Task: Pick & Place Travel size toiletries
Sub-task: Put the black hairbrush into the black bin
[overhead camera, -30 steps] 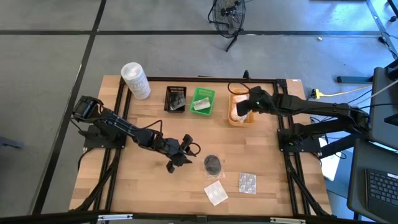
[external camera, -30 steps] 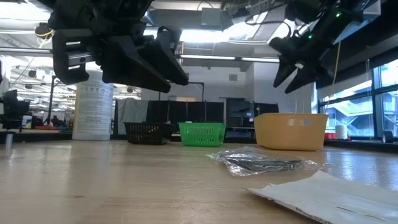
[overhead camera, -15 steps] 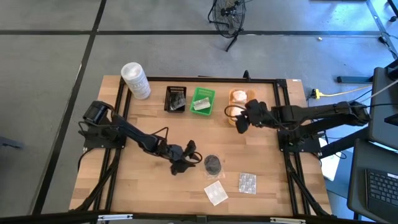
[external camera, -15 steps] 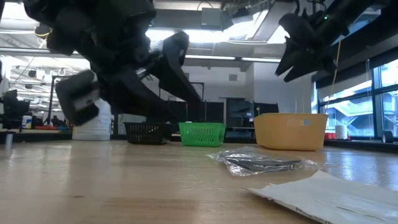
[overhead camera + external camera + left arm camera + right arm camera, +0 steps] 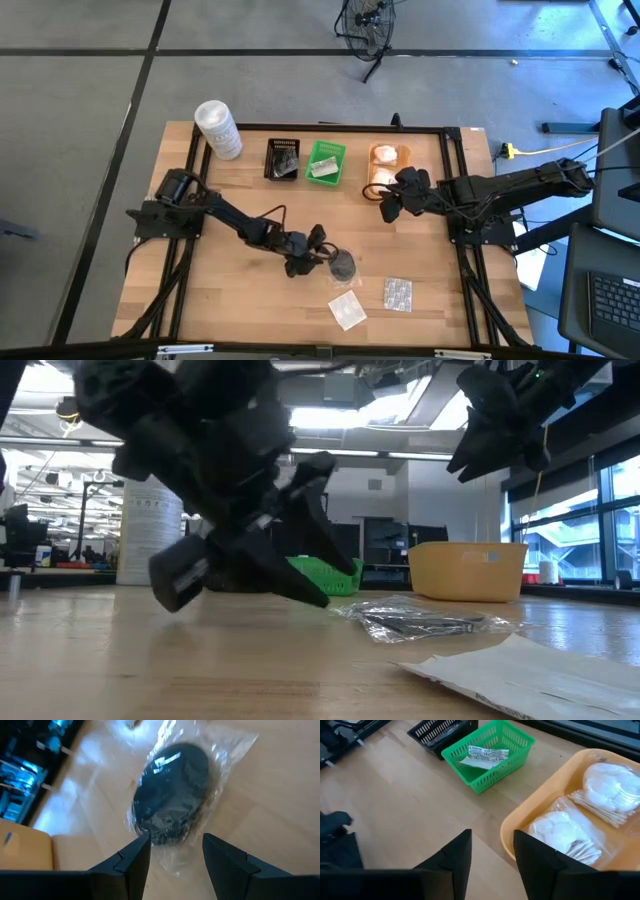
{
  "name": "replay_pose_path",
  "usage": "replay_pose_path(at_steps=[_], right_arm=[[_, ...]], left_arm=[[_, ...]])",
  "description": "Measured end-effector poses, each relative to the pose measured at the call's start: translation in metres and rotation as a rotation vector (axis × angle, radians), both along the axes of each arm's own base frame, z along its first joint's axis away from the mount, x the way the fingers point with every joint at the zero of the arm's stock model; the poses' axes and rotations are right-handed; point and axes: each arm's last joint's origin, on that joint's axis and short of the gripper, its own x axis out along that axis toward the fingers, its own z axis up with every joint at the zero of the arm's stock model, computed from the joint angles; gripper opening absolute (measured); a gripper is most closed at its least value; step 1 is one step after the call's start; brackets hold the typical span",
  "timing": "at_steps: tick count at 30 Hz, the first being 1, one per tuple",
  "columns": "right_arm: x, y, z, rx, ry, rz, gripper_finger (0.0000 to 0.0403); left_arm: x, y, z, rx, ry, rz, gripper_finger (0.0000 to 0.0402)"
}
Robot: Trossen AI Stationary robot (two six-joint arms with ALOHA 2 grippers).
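A black round pad in clear wrap [image 5: 342, 264] [image 5: 172, 810] [image 5: 420, 618] lies flat on the wood. My left gripper [image 5: 312, 250] [image 5: 175, 852] is open and low at the pad's left side, with its fingers on either side of the wrap's left edge. A white sachet [image 5: 346, 310] [image 5: 530, 675] and a blister pack [image 5: 397, 293] lie nearer the table's near edge. My right gripper [image 5: 392, 203] [image 5: 492, 855] is open in the air just near of the orange tray [image 5: 398, 152] [image 5: 520, 827], which holds two white wrapped bundles [image 5: 560, 832]. My left gripper comes at the pad's wrap slanting down from the table's left. One finger [image 5: 137, 850] stands right at the wrap's edge [image 5: 160, 865]. Whether it touches the wrap, I cannot tell.
The black tray [image 5: 283, 158] and the green tray [image 5: 325, 162] [image 5: 520, 742], with a sachet in it, stand along the far edge beside the orange tray. A tall white tub [image 5: 217, 128] [image 5: 150, 540] stands at the far left corner. Bare wood lies between the arms.
My left gripper has travelled toward the table's right and come down beside the black pad. My right gripper has drawn back from above the orange tray toward the near edge. The pad, the sachet and the blister pack have stayed put.
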Motion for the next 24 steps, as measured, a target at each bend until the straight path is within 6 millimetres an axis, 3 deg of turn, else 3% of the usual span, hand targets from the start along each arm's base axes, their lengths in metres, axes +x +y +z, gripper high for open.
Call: replay_pose_path(at_steps=[11, 24], right_arm=[[0.000, 0.000, 0.000, -0.001, 0.001, 0.002, 0.0126], [0.000, 0.000, 0.000, -0.016, 0.010, 0.016, 0.0101]], left_arm=[[0.024, 0.011, 0.015, -0.151, 0.135, 0.189, 0.0175], [0.026, 0.042, 0.011, -0.376, 0.247, 0.237, 0.0173]])
